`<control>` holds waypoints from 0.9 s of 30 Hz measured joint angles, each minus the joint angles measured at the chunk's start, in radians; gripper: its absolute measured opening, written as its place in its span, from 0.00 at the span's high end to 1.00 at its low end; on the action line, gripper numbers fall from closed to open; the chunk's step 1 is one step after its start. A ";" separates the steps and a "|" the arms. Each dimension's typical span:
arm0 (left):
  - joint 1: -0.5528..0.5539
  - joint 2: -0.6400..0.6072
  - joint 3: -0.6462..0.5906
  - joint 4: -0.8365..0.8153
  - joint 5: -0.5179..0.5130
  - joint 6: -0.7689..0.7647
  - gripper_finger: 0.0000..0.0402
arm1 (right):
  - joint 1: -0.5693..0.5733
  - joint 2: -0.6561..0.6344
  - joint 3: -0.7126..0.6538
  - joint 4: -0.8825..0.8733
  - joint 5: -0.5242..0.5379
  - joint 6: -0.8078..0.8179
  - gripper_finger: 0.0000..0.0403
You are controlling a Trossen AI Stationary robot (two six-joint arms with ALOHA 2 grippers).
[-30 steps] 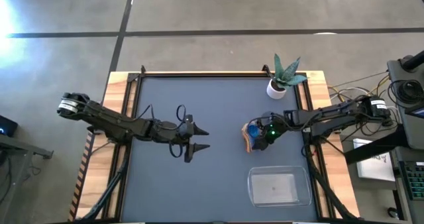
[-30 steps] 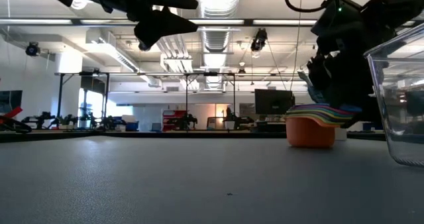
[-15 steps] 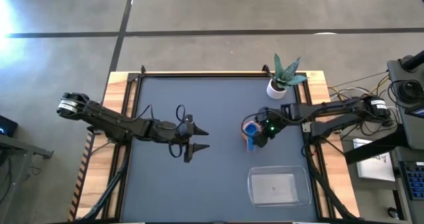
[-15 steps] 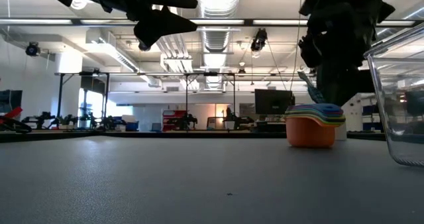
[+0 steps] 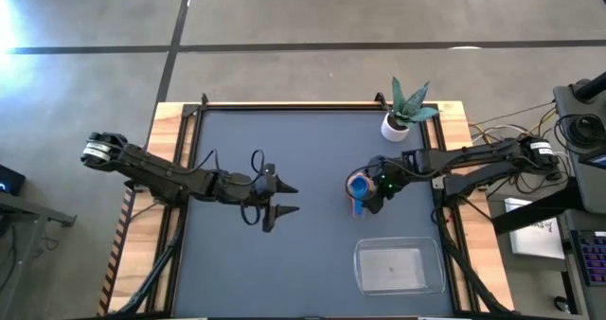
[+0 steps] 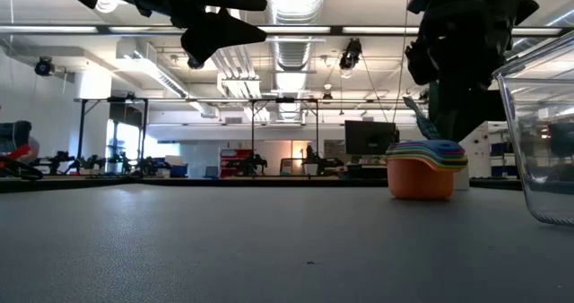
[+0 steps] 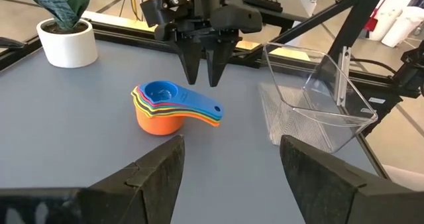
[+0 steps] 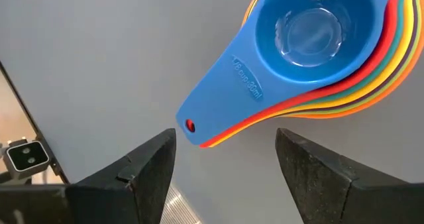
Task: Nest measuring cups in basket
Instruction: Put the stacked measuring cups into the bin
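Observation:
The measuring cups (image 5: 357,185) stand nested in one stack on the table, orange at the bottom and blue on top (image 8: 311,32), with their handles fanned toward the near edge. My right gripper (image 5: 367,202) hangs open above the handle ends (image 8: 225,134) and touches nothing; the left wrist view shows its fingers (image 7: 203,78) clear of the stack (image 7: 162,108). The clear basket (image 5: 360,263) sits by the near edge, right of centre, with nothing in it. My left gripper (image 5: 294,199) waits open, in the air over the table's middle.
A white plant pot (image 5: 396,123) stands near the far right corner, behind the cups. The basket's tall clear wall (image 6: 538,142) rises just right of the stack (image 6: 426,168) in the low view. Bare grey table stretches between the two grippers.
My right gripper has risen from low over the stack's handles to well above them. The stack stands where it was, now uncovered.

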 joint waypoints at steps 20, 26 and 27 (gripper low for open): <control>-0.010 -0.002 -0.007 0.018 -0.002 0.013 0.42 | 0.050 -0.022 -0.006 -0.015 0.107 -0.037 0.42; -0.010 -0.002 -0.007 0.032 -0.002 0.020 0.42 | 0.058 -0.053 -0.006 -0.017 0.126 -0.042 0.42; -0.010 -0.002 -0.007 0.032 -0.002 0.021 0.42 | 0.064 -0.059 -0.007 -0.019 0.139 -0.045 0.43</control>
